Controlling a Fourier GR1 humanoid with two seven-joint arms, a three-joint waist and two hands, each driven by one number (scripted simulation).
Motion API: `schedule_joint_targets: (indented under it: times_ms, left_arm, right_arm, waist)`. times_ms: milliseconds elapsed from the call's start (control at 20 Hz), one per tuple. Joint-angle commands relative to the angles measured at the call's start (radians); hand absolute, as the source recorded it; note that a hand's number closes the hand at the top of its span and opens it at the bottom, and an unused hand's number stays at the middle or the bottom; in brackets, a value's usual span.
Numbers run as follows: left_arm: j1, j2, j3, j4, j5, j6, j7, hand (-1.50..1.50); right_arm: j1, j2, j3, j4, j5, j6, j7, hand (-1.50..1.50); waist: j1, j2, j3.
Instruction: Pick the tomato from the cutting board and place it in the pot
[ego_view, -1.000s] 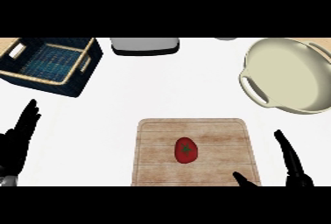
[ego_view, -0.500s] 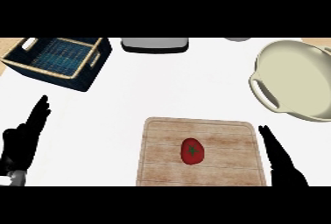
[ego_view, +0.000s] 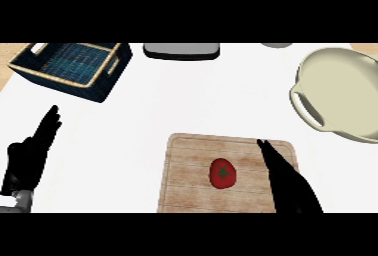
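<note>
Tomato (ego_view: 223, 173) at centre of cutting board (ego_view: 184, 165); right hand (ego_view: 284, 175), fingers straight, over the board's right edge; pot (ego_view: 343, 92) far right across bare table (ego_view: 199, 100); left hand (ego_view: 31, 152) open at left edge

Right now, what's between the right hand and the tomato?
Nothing: in the head view only a bare strip of cutting board separates the open right hand from the tomato.

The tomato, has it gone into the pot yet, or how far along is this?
Nothing is done yet: the tomato lies on the cutting board. In hand: the open right hand is over the board beside it, not gripping. Left: grasp, carry, drop into the pot. The left hand rests open at the left.
</note>
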Motion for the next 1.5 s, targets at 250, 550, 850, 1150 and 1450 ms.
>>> schedule_joint_targets:
  times_ms: [250,550,850,1150,1450]
  left_arm:
    - [0.049,-0.007,0.008,-0.05,-0.01,0.01,0.021,0.0]
    - [-0.045,-0.017,0.015,-0.005,-0.019,0.008,0.067,0.0]
    - [0.051,-0.019,0.034,-0.036,-0.01,-0.014,0.005,0.0]
    - [0.052,-0.036,0.021,-0.032,-0.047,-0.006,0.002,0.0]
    - [0.07,-0.032,0.055,-0.065,-0.042,-0.014,0.023,0.0]
  right_arm:
    - [-0.262,0.169,-0.064,0.217,-0.12,0.205,0.278,-1.5]
    - [-0.304,0.224,-0.037,0.365,-0.086,0.22,0.287,-1.5]
    - [-0.356,0.261,-0.09,0.433,-0.109,0.243,0.288,-1.5]
    - [-0.386,0.277,-0.087,0.547,-0.093,0.204,0.263,-1.5]
    - [-0.338,0.278,-0.063,0.606,-0.078,0.173,0.202,-1.5]
  waist:
    - [-0.002,-0.008,0.003]
    - [-0.024,-0.006,0.003]
    - [-0.021,-0.011,0.003]
    - [-0.022,-0.01,0.004]
    - [-0.025,-0.011,0.004]
